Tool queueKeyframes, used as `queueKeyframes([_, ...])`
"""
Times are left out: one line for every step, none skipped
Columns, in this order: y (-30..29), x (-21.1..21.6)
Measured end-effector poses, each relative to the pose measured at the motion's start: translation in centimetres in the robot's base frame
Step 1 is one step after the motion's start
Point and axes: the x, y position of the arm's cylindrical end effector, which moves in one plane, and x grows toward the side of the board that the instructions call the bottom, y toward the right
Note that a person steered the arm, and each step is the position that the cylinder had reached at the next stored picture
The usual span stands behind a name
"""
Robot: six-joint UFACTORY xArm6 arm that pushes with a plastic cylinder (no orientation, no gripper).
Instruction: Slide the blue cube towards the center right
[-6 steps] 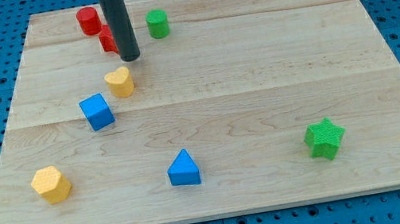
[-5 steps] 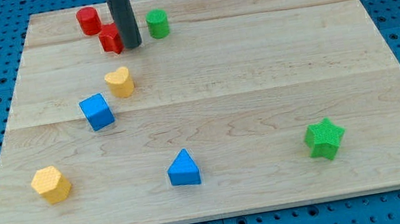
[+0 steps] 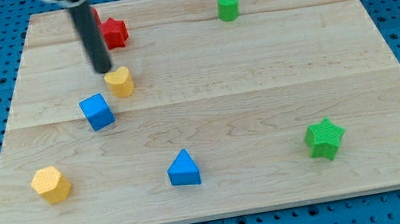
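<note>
The blue cube (image 3: 97,111) sits on the wooden board (image 3: 263,102) at the view's left of centre. My tip (image 3: 102,69) is above the cube in the view, a little to its right, apart from it. A yellow heart-shaped block (image 3: 120,82) lies just right of my tip and up-right of the blue cube.
A red star block (image 3: 114,32) and a red cylinder (image 3: 93,18), partly hidden by the rod, sit at the top left. A green cylinder (image 3: 227,6) is at the top centre. A yellow hexagon block (image 3: 50,184), blue triangle (image 3: 184,168) and green star (image 3: 324,139) lie along the bottom.
My tip moved left and down toward the blue cube. The green cylinder has shifted right along the top. The red star sits slightly higher.
</note>
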Motion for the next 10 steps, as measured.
queueKeyframes([-1.0, 6.2])
queueKeyframes([2.7, 8.6])
queueKeyframes([13.7, 8.7])
queueKeyframes([11.9, 12.7])
queueKeyframes([13.5, 15.0])
queueKeyframes([15.8, 11.4])
queueKeyframes([19.8, 7.9])
queueKeyframes([25.0, 8.9])
queueKeyframes([25.4, 9.2])
queueKeyframes([30.7, 7.2])
